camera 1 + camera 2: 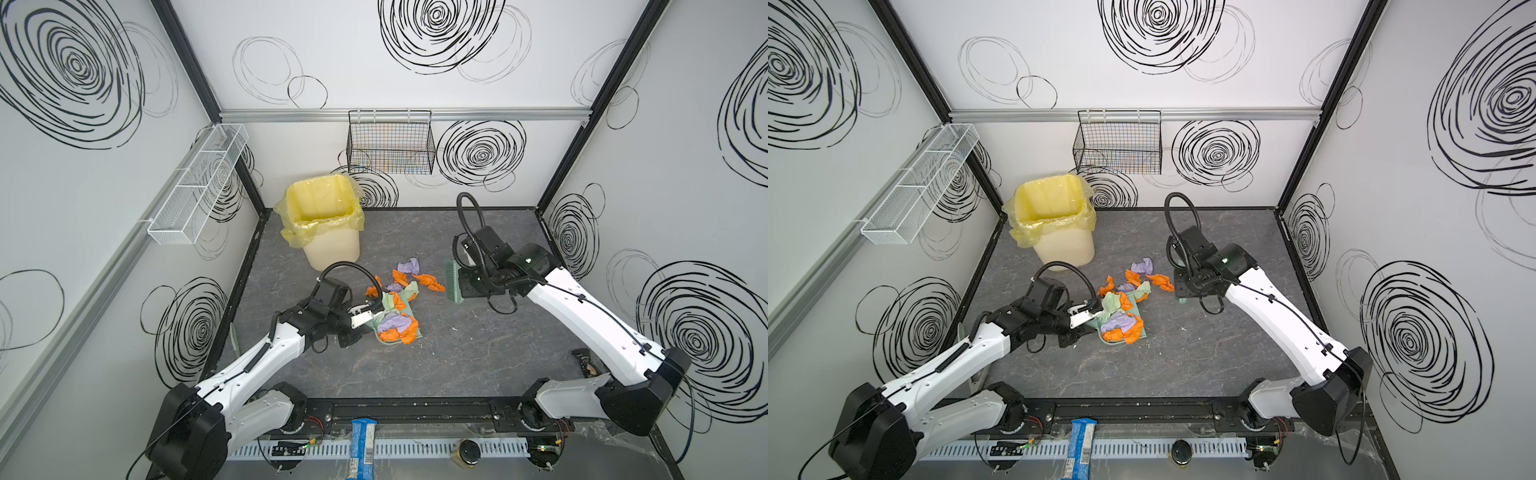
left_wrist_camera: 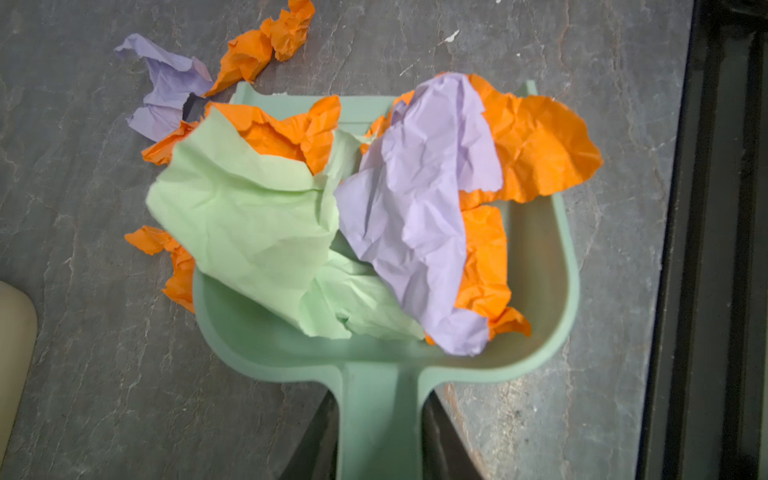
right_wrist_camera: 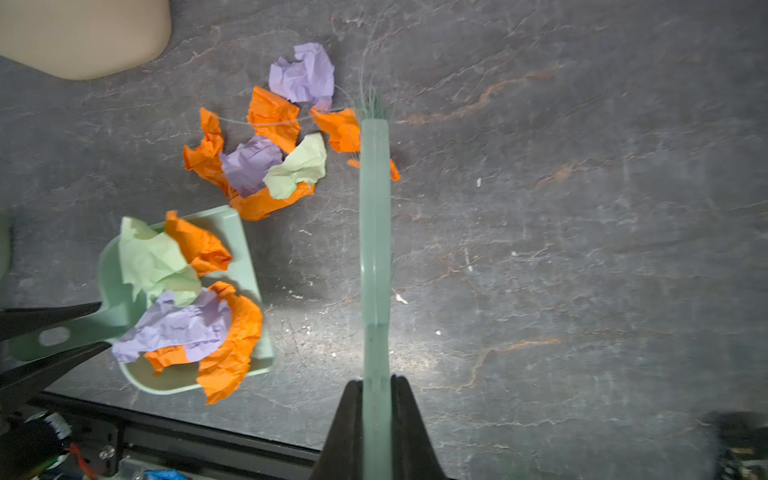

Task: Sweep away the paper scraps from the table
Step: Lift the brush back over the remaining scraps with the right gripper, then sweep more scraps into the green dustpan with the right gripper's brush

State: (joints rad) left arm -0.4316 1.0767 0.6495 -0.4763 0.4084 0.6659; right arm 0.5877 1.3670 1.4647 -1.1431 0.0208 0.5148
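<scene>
Grey table beneath two outstretched arms gripping dustpan and brush.

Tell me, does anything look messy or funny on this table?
Yes. Crumpled orange, purple and green paper scraps lie loose on the dark grey table beside the mint-green plastic dustpan, and an orange one hangs over its side. The mint-green brush has stray bristles sticking out at its tip.

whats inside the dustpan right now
The dustpan holds crumpled paper scraps: pale green, lilac and orange, piled over each other. They cover most of its floor, so anything beneath them cannot be seen.
</scene>
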